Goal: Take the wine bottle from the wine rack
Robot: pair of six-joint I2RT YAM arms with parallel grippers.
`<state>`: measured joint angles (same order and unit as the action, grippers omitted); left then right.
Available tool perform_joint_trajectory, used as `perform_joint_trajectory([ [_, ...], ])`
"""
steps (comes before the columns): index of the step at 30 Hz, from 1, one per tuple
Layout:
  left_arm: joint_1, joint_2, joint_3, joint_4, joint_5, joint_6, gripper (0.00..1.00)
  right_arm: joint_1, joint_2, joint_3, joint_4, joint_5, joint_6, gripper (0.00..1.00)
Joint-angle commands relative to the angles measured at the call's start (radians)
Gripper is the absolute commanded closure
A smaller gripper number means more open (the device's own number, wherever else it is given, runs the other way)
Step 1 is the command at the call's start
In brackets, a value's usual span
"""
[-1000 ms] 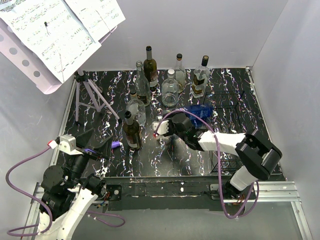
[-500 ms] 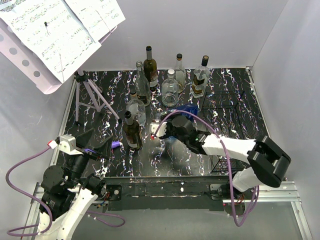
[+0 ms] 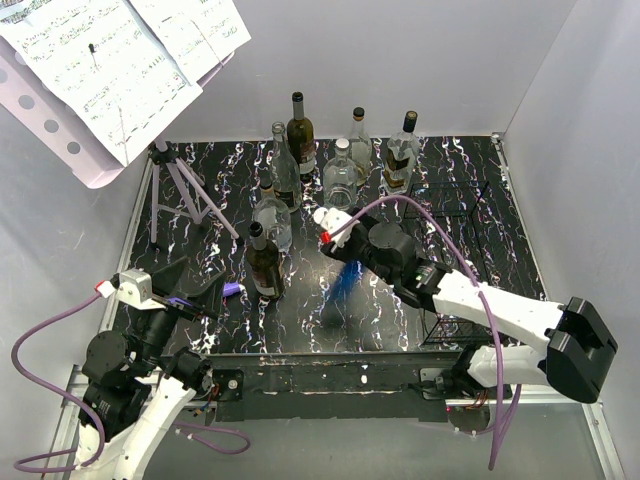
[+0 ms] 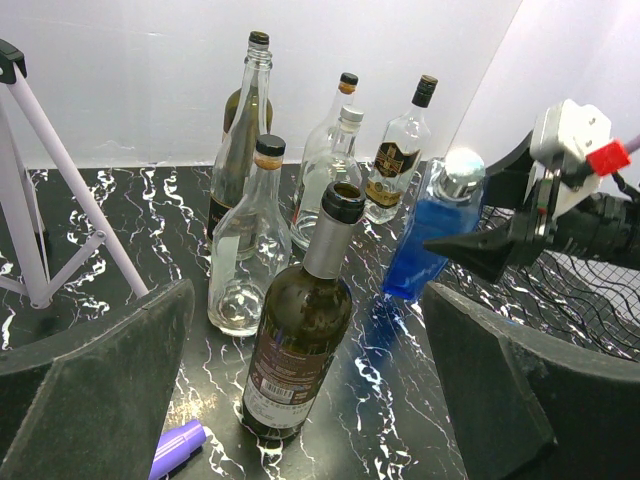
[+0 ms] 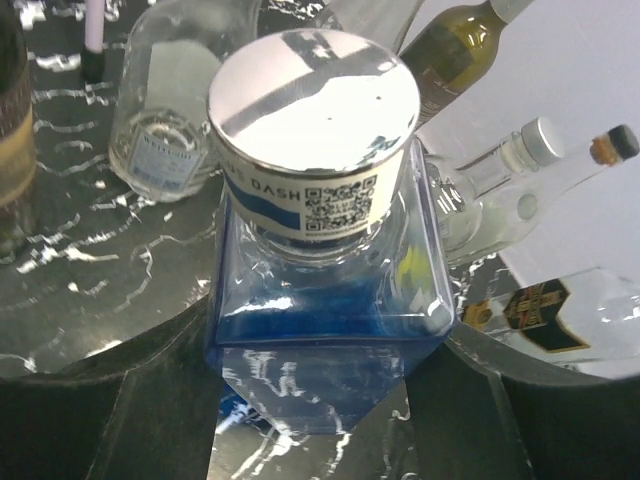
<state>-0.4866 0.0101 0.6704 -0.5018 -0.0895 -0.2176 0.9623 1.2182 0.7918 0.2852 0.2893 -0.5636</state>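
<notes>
My right gripper [image 3: 354, 257] is shut on a blue square bottle [image 3: 343, 276] with a silver cap, gripping its upper body. The bottle hangs nearly upright, slightly tilted, low over the black marbled table, left of the black wire wine rack [image 3: 448, 203]. The bottle fills the right wrist view [image 5: 320, 300] between my fingers [image 5: 150, 420]. It also shows in the left wrist view [image 4: 420, 240], with the rack mesh [image 4: 585, 300] behind it. My left gripper [image 3: 200, 293] is open and empty at the near left, facing a dark wine bottle [image 4: 300, 340].
Several glass bottles [image 3: 340, 175] stand at the back of the table. The dark wine bottle [image 3: 265, 265] and a round clear bottle [image 3: 272, 220] stand centre left. A purple marker [image 3: 232, 290] lies near my left gripper. A music stand's tripod [image 3: 180, 195] stands at far left.
My right arm has carried the blue bottle away from the rack, leftward and toward the near side, and turned it from lying sideways to nearly upright. The left arm has not moved.
</notes>
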Motion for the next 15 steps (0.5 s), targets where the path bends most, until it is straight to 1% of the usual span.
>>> perform_joint_trajectory([
  [1, -0.001, -0.001, 0.012, -0.004, -0.001, 0.000, 0.02, -0.031, -0.059, 0.110, 0.206, -0.001, 0.186, 0.90],
  [6, -0.001, 0.004, 0.012, -0.004, 0.000, 0.001, 0.02, -0.112, -0.039, 0.119, 0.279, -0.030, 0.407, 0.91],
  [8, -0.001, 0.007, 0.014, -0.004, 0.002, 0.003, 0.02, -0.131, -0.025, 0.118, 0.324, -0.038, 0.450, 0.91],
  [13, -0.001, 0.008, 0.012, -0.006, 0.000, 0.003, 0.02, -0.169, 0.020, 0.152, 0.293, -0.022, 0.608, 0.91],
  [15, -0.001, 0.005, 0.014, -0.006, -0.001, 0.003, 0.02, -0.175, 0.029, 0.152, 0.305, -0.025, 0.637, 0.91],
])
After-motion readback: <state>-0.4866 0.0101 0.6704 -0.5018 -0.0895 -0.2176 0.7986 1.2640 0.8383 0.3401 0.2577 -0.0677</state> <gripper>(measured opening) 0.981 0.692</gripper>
